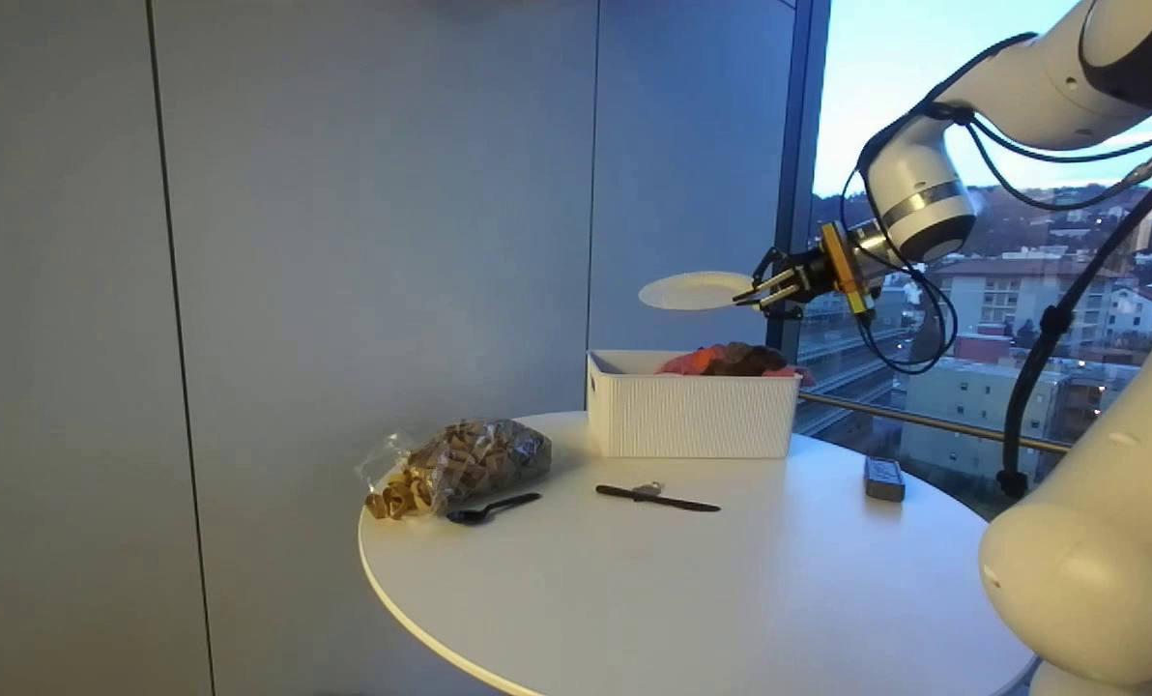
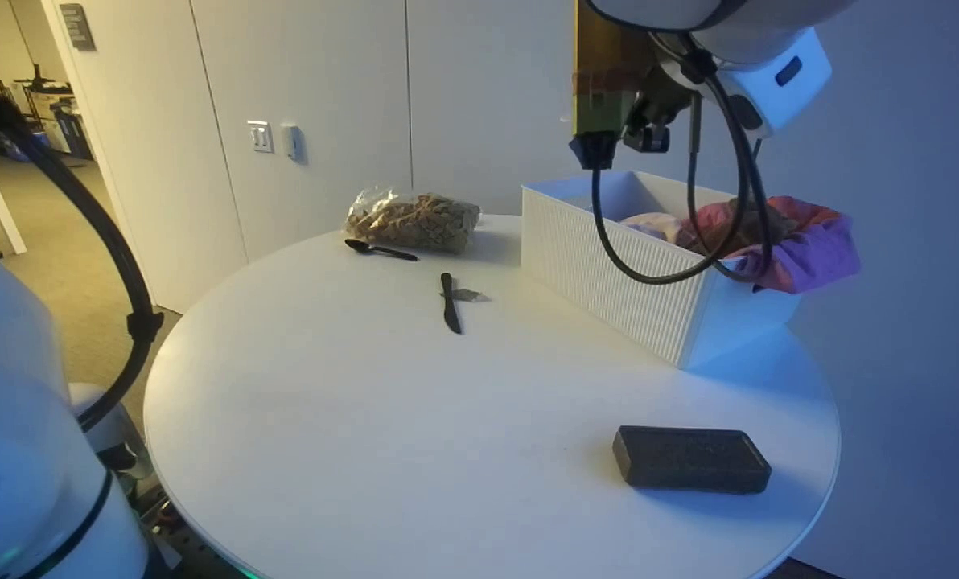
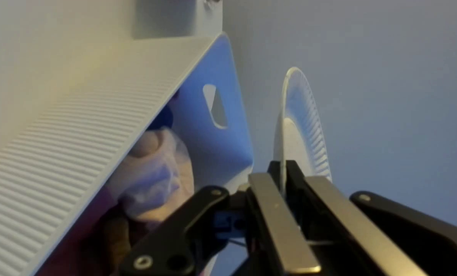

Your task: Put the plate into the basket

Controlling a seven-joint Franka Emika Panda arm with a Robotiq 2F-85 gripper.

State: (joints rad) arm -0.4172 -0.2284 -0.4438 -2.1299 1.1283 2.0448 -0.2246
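Black-and-silver and two-fingered, the metal gripper [image 3: 283, 170] loomed closest in the wrist view, clamped on the edge of a thin, round white plate [image 1: 690, 291]. That plate hung in the air, higher than the ribbed, rectangular white basket [image 1: 697, 418], which held crumpled red-and-purple cloth [image 2: 813, 251] on a round white table [image 1: 653, 585].

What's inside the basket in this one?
Pale cloth and red-purple cloth, the latter overhanging one end of the basket; beside the pale cloth, a dark blue item, unidentifiable. Anything underneath the cloth is covered.
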